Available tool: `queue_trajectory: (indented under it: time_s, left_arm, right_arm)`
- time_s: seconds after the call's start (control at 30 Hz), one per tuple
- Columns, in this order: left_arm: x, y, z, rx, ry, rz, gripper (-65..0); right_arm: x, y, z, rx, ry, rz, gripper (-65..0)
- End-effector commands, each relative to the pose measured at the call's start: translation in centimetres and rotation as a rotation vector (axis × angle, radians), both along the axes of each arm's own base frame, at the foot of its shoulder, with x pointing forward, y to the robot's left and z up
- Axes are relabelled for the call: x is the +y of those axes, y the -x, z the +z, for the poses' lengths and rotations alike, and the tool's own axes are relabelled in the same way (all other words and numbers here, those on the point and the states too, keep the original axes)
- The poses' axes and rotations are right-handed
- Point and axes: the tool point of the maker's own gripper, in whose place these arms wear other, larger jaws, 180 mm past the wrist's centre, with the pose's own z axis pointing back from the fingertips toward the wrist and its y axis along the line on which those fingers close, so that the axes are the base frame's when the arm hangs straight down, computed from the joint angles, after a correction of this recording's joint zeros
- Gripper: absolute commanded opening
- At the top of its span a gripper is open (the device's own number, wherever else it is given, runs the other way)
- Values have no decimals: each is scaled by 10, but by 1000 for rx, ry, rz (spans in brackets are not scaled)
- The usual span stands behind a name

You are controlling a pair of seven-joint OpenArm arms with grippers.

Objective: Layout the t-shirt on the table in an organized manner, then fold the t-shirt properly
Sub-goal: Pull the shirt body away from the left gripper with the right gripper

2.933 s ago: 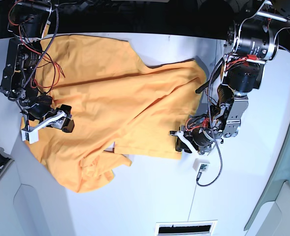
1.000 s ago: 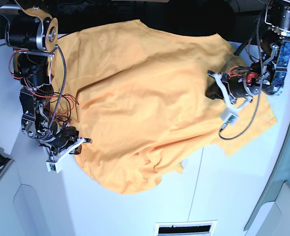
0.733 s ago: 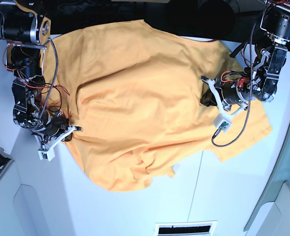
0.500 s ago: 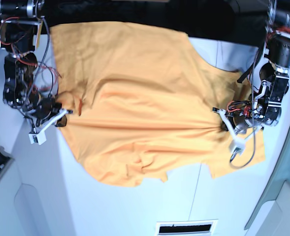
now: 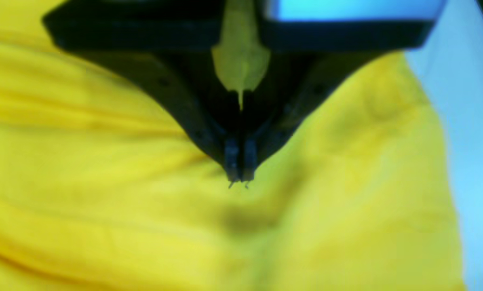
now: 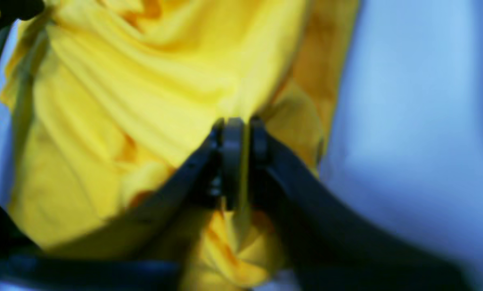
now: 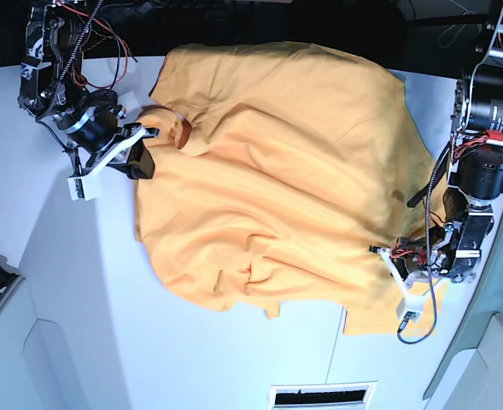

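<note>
White counter (image 7: 234, 359) carried the orange-yellow t-shirt (image 7: 277, 171), spread and rumpled between both arms.
Right gripper (image 6: 237, 133) had its jaws clamped on bunched cloth at one edge; left gripper (image 5: 239, 178) had its jaws pressed together, empty, just above the cloth.

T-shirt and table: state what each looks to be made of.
The t-shirt looks like soft, thin, matte woven or knit cloth, likely cotton: it wrinkles, drapes and bunches where the right gripper pinches it. The table looks like a rigid, smooth matte white board, possibly laminate, with a thin seam.
</note>
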Motion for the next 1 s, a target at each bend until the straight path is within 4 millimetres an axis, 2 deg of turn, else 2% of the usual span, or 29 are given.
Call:
queue_trajectory:
  time_s: [0.0, 0.07, 0.1, 0.17, 0.23, 0.33, 0.43, 0.53, 0.7, 0.87, 0.97]
  left_arm:
    - [12, -20, 32, -81, -4, 6, -566]
    - [7, -25, 51, -125, 19, -41, -481]
    - [6, -27, 61, -149, 25, -52, -467]
    - [0, -31, 81, -196, 37, -78, -467]
    - [-10, -31, 92, -220, 51, -102, -467]
    - [-29, -21, 90, -213, 85, -157, -467]
    - [-44, -6, 69, -177, 111, -172, -467]
    - [-63, 8, 46, -145, 147, -184, -467]
    - [-87, 27, 20, -108, 187, -198, -467]
    - [-85, 51, -10, -43, 150, -198, -471]
    - [-69, 55, -24, -21, 102, -153, -554]
  right_arm:
    - [-4, -17, 21, -77, -15, -27, -456]
    - [-15, -27, 29, -103, -12, -61, -365]
    - [-26, -33, 32, -115, 5, -88, -354]
    - [-52, -47, 41, -137, 48, -166, -355]
    - [-77, -62, 50, -156, 76, -240, -355]
    - [-92, -82, 49, -154, 77, -284, -355]
    - [-88, -99, 27, -105, 71, -280, -355]
    - [-77, -109, -3, -26, 71, -256, -355]
    - [-41, -110, -39, 54, 37, -167, -366]
    - [-10, -97, -53, 89, 52, -68, -527]
    - [-11, -105, -47, 62, 55, -70, -650]
